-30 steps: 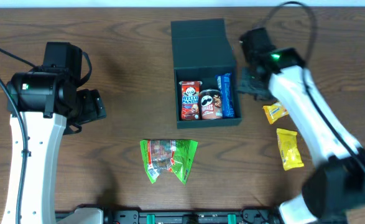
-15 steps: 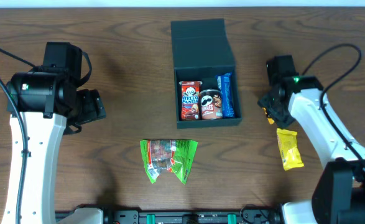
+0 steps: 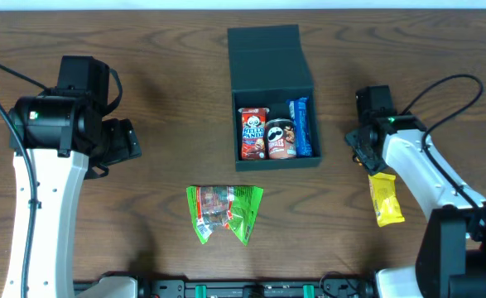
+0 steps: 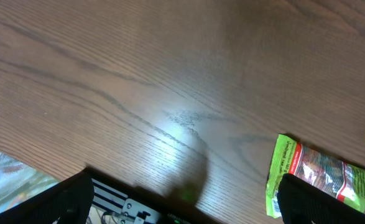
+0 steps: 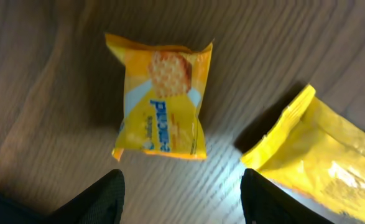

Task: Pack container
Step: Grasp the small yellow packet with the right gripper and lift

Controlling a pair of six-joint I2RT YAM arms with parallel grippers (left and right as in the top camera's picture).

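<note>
1. The right tool (image 5: 182, 182) is open and empty, its jaws still above and short of a small yellow packet (image 5: 162, 106) on the surface (image 5: 58, 74).
2. A larger yellow packet (image 5: 319, 162) lies just beside.
3. The container (image 3: 265, 58) sits near, to this tool's left, lid open.
4. The left tool (image 4: 185, 186) is wide open and empty, well apart from the container.

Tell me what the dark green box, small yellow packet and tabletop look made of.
Dark teal-green square box: probably rigid card or plastic; matte, flat walls, no glare.
Small yellow snack packet: thin plastic film, slightly glossy, crimped ends.
Brown table: wood or wood-look laminate; visible grain, soft light reflection.
</note>
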